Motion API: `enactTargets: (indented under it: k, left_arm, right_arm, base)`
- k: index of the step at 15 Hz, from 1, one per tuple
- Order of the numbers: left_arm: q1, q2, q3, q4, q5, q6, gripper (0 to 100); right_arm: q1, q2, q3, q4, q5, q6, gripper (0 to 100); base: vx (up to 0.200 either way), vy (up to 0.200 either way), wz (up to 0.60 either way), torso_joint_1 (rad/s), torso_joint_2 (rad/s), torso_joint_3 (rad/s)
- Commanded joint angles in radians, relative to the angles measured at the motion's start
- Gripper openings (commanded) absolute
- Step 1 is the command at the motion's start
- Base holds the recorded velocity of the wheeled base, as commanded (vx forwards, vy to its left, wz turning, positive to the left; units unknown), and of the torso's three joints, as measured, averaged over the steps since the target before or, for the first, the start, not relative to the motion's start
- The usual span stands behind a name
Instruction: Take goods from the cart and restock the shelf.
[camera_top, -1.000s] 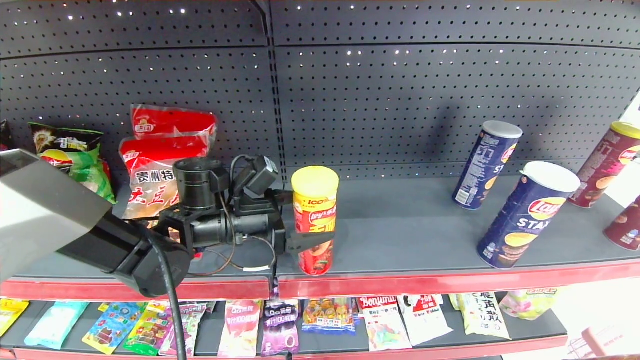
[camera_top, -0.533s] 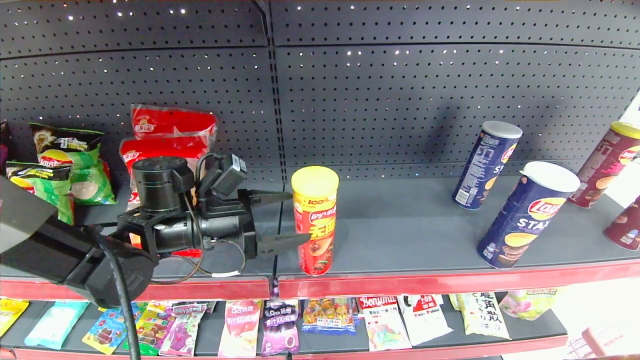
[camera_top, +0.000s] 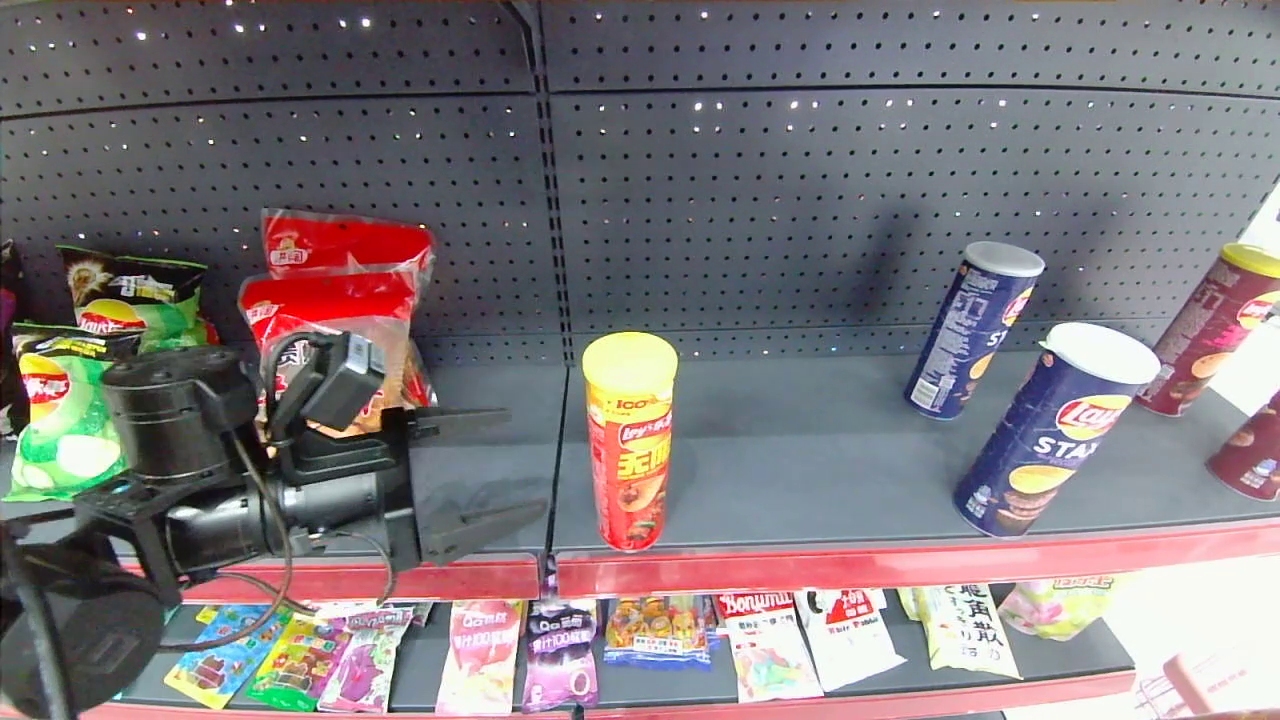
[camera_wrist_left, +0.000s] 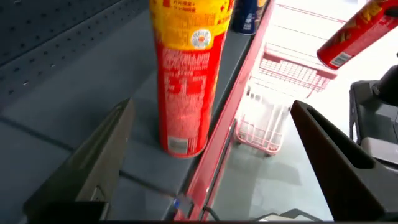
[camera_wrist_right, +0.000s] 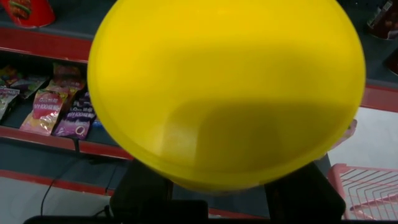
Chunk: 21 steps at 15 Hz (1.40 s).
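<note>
A red can with a yellow lid stands upright on the grey shelf, near its red front edge. My left gripper hangs open just left of this can, apart from it, with nothing between its fingers. The left wrist view has the same can ahead of the open left gripper. A second can's yellow lid sits close before the right wrist camera, with my right gripper shut on that can. This second red can hangs tilted in the air over the cart.
Two blue cans and maroon cans stand at the shelf's right. Red bags and green chip bags lie on the left. Snack packets fill the lower shelf. A pink cart stands before the shelf.
My left gripper, open around the red can a second ago, has drawn back to the left. The can stays standing where it was.
</note>
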Motion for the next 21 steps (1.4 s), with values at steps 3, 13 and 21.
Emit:
enactTargets:
  k: [3,13,21]
  left_arm:
    - [0.185,-0.269,0.111,0.005,0.158,-0.038,100]
    - [0.227,-1.266,-0.04,1.27,0.6,-0.144,100]
    - [0.233,-1.713,0.299,1.348,0.934,-0.144,100]
  right_arm:
    - [0.0,0.005,0.0,0.0,-0.001,-0.001,0]
    - [0.006,0.027,0.002,0.0,0.017,-0.004,0]
    - [0.009,0.017,-0.09,0.0,0.062,0.001,0]
  base:
    - [0.0,0.0,0.0,0.0,0.0,0.0]
    - [0.0,0.0,0.0,0.0,0.0,0.0]
    - [0.0,0.0,0.0,0.0,0.0,0.0]
